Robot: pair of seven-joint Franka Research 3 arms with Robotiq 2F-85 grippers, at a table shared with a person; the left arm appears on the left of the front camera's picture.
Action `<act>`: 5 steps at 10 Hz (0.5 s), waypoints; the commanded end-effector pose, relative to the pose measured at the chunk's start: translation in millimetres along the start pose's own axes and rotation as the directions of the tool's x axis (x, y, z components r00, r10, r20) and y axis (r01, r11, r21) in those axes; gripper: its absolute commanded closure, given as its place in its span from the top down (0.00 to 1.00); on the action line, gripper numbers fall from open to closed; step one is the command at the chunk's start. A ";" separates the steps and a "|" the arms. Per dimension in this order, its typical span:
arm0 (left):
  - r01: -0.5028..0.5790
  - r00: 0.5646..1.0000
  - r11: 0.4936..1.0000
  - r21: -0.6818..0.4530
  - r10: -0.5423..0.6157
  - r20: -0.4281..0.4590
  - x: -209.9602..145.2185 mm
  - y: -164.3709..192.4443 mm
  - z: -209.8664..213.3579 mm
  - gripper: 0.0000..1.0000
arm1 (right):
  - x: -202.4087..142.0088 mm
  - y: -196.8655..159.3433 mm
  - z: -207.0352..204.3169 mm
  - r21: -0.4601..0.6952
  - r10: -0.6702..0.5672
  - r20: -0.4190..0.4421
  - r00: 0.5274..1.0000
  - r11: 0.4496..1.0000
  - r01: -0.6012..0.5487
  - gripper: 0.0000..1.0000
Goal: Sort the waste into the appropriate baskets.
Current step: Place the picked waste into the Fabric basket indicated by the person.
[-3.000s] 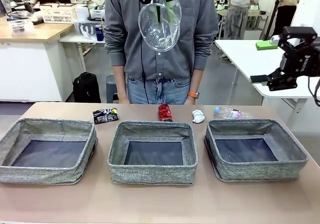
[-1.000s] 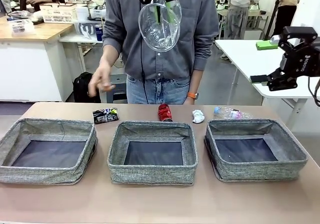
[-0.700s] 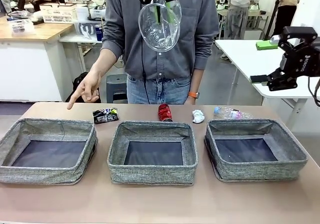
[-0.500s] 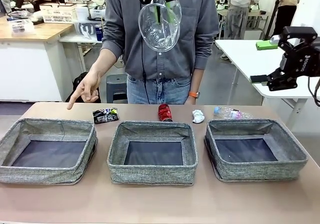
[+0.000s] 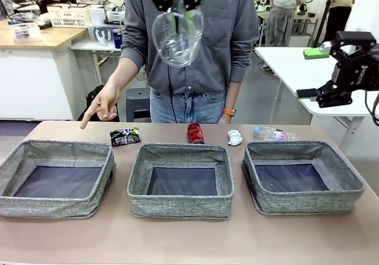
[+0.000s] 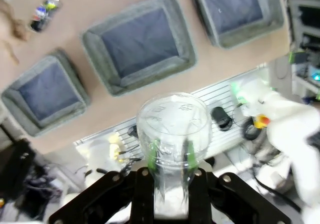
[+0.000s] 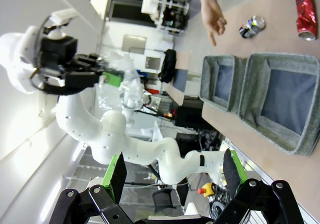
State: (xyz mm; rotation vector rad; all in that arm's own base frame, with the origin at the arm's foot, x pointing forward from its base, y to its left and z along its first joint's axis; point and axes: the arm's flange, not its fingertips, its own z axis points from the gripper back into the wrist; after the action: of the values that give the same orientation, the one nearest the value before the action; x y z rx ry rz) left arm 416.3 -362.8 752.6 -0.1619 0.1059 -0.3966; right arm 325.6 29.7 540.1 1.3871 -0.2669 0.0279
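My left gripper [image 5: 180,17] hangs high above the table, shut on a clear plastic cup [image 5: 177,38] that points down; the left wrist view shows the cup [image 6: 172,126] between the green pads. Three grey baskets [image 5: 35,208] [image 5: 180,208] [image 5: 346,189] stand in a row. Behind them lie a black printed can [image 5: 124,136], a red can [image 5: 195,133], a paper ball [image 5: 235,137] and a clear bottle [image 5: 272,134]. A person's hand [image 5: 99,107] points down toward the left basket. My right gripper [image 5: 312,70] hovers open at the far right, holding nothing.
The person stands at the table's far edge behind the cans. A white side table [image 5: 296,69] lies beyond my right gripper. Bare tabletop [image 5: 189,241] runs along the near side in front of the baskets.
The person's hand rose and now points at the left basket. My left gripper with the cup has shifted left. The right arm has not moved.
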 end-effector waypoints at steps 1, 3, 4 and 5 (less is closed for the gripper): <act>0.026 1.000 1.000 0.003 -0.026 0.008 -85.1 94.8 -76.9 0.22 | 2.7 2.3 -1.2 0.025 0.014 0.010 1.000 1.000 -0.014 1.00; -0.078 0.994 0.997 0.007 0.077 0.072 -107.3 166.4 -114.8 0.22 | 2.7 2.3 -1.2 0.025 0.014 0.010 1.000 1.000 -0.014 1.00; -0.200 0.977 0.979 0.032 0.197 0.077 -112.5 204.9 -137.2 0.22 | 2.7 2.3 -1.2 0.025 0.014 0.010 1.000 1.000 -0.014 1.00; -0.243 0.967 0.970 0.001 0.242 0.084 -115.1 233.6 -161.7 0.22 | 2.7 2.3 -1.2 0.025 0.014 0.010 1.000 1.000 -0.014 1.00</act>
State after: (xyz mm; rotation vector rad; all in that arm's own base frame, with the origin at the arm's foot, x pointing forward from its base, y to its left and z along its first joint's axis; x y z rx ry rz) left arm 429.6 -147.8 656.1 -0.1312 0.0724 -0.1759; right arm 325.7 29.6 540.1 1.3877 -0.2669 0.0273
